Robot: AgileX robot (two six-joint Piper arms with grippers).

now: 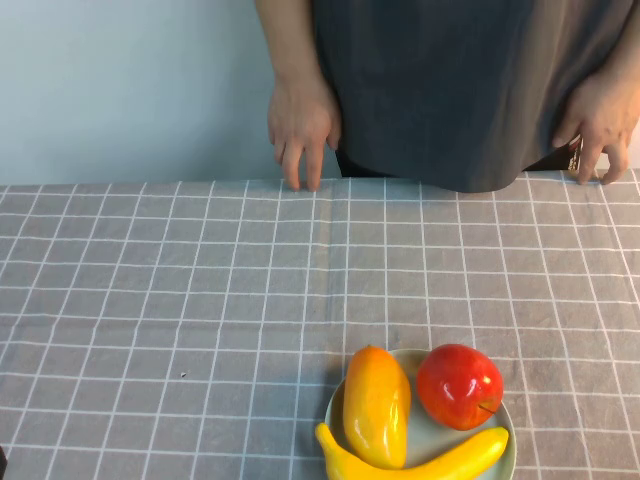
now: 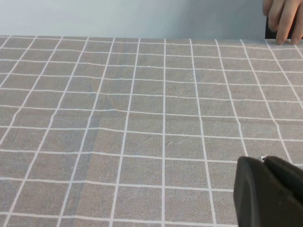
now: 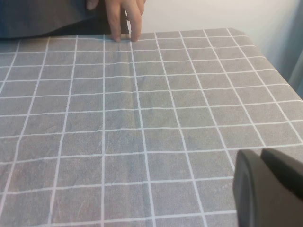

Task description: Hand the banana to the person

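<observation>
both grippers sit low over bare checked tablecloth (image 1: 200, 300); i cannot tell the state of the left gripper (image 2: 270, 194) or the right gripper (image 3: 270, 189). nothing is picked up yet: the banana (image 1: 420, 462) lies on the plate (image 1: 510, 440) at the near edge beside mango (image 1: 376, 405) and apple (image 1: 459, 386). the person (image 1: 450, 90) waits at the far edge.

Banana (image 1: 420, 464) on plate (image 1: 506, 412) (near edge); person (image 1: 460, 80) behind table (image 1: 200, 300).

Soft, even light fills the scene, casting only faint shadows on the checked tablecloth (image 1: 200, 300). A small highlight gleams on the red apple (image 1: 459, 385). The high view is sharp; in both wrist views the dark gripper parts nearest the lens blur.
</observation>
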